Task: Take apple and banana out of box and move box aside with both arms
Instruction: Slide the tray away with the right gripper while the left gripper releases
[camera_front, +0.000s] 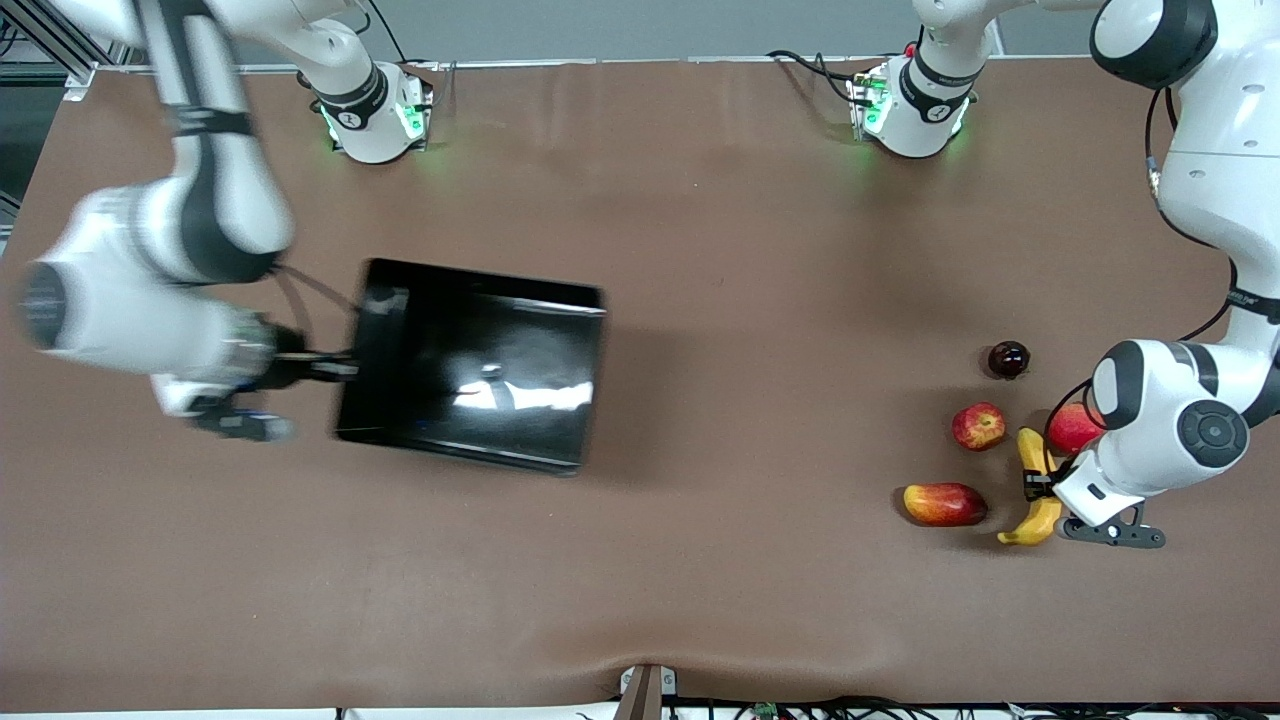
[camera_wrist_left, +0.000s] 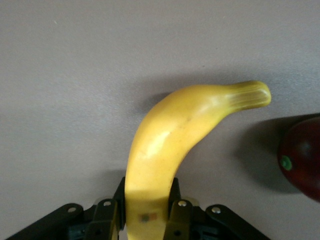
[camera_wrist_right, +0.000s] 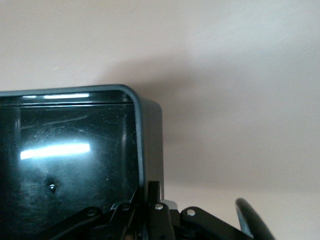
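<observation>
While the right gripper (camera_front: 335, 368) is clamped on the box (camera_front: 470, 365) wall, the left gripper (camera_front: 1040, 487) pinches the banana (camera_front: 1035, 490) beside the apple (camera_front: 978, 426), so it probably needs releasing next

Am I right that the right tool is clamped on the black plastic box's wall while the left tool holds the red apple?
Not quite. The left tool is shut on the curved yellow banana, as the left wrist view shows; the small mottled red apple lies free on the table. The right tool does clamp the glossy black plastic box.
</observation>
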